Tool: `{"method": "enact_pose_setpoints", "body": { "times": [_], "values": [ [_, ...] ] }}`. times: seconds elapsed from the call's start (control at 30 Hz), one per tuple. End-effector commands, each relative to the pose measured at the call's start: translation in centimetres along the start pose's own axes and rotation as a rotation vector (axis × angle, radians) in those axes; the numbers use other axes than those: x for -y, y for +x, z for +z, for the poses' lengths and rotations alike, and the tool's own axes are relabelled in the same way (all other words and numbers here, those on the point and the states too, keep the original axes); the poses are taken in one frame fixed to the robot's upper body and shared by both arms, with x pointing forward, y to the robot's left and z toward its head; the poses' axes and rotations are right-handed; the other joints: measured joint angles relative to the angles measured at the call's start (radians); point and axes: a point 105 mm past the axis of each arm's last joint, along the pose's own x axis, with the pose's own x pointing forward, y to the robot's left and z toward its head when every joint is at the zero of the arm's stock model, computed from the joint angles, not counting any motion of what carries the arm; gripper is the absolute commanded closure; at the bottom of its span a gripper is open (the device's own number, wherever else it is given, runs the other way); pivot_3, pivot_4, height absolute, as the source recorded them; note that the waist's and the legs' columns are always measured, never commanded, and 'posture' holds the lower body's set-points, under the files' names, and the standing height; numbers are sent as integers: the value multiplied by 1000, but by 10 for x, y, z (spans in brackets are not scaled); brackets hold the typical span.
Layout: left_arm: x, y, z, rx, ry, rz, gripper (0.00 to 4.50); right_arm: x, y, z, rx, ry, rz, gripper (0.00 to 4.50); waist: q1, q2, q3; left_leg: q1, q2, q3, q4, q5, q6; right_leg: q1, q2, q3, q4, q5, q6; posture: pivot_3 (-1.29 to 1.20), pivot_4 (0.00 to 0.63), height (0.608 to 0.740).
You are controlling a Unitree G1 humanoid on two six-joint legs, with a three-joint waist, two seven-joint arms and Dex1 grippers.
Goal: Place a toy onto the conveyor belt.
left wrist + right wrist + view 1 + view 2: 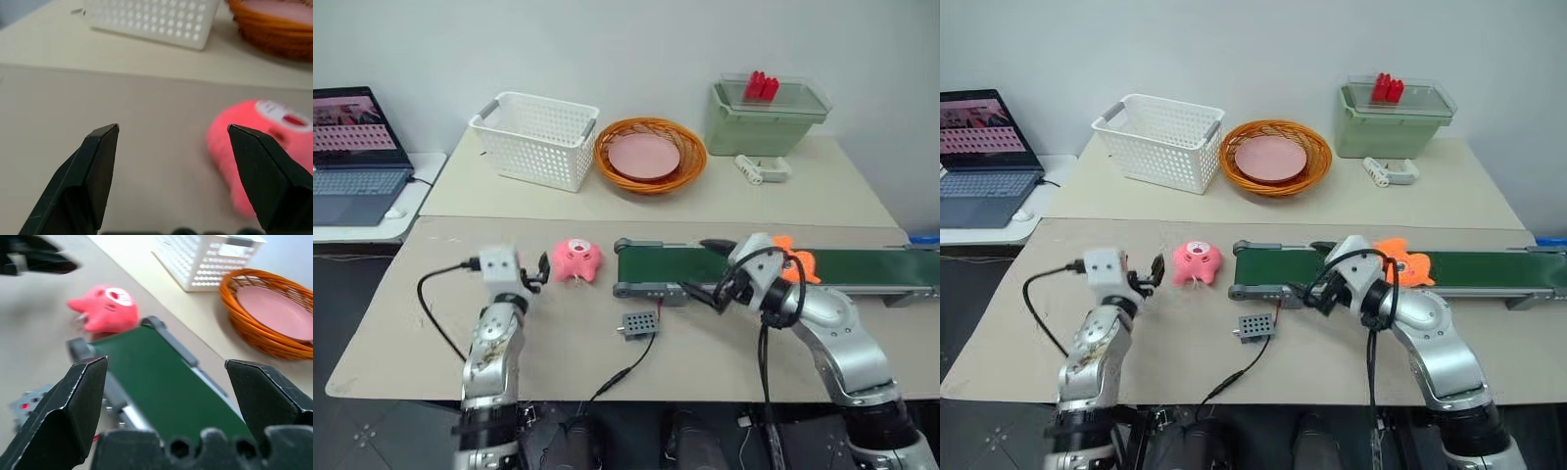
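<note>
Left eye view: orange fish toy lying on the dark-green conveyor belt, close behind the right gripper, apart from its fingers. Belt running along the right half of the near table, its roller end near the table's middle. Pink toy just off that roller end, toward the left edge. Small grey box in front of the belt, wired. Left gripper level, next to the pink toy, not touching.

Right eye view: white basket, orange wicker basket with a pink plate, and green bin lined along the far table's back edge. Laptop on a side table at the left.

Left wrist view: black fingers spread wide, nothing between them; pink toy behind one fingertip.

Right wrist view: fingers wide apart, released, empty, over the belt's roller end.
</note>
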Motion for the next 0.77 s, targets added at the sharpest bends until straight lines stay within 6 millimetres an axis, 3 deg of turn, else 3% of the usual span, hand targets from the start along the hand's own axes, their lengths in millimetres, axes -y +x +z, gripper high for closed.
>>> {"method": "enact_pose_setpoints", "body": {
  "times": [0.03, 0.37, 0.77],
  "values": [
    [-8, -8, 15, 72, -2, 14, 707, 38, -13, -12, -32, 8, -243, 0, 2, 0, 0, -1, 0, 0, 0, 0, 0, 0, 0, 0, 0, 0, 0, 0, 150, 740],
    [-36, -3, 16, 98, -26, 89, 707, 48, -34, -50, -65, 130, -403, 0, -5, 1, 0, 0, 0, 0, -1, -1, 3, -1, 0, 0, 0, -1, -2, 0, 150, 740],
    [-42, -3, 27, 154, -46, 106, 707, 49, -42, -71, -72, 183, -439, 0, -6, 1, 0, 0, 0, 0, -1, -1, 1, -1, 0, 1, 0, -1, -2, 0, 150, 740]
  ]
}}
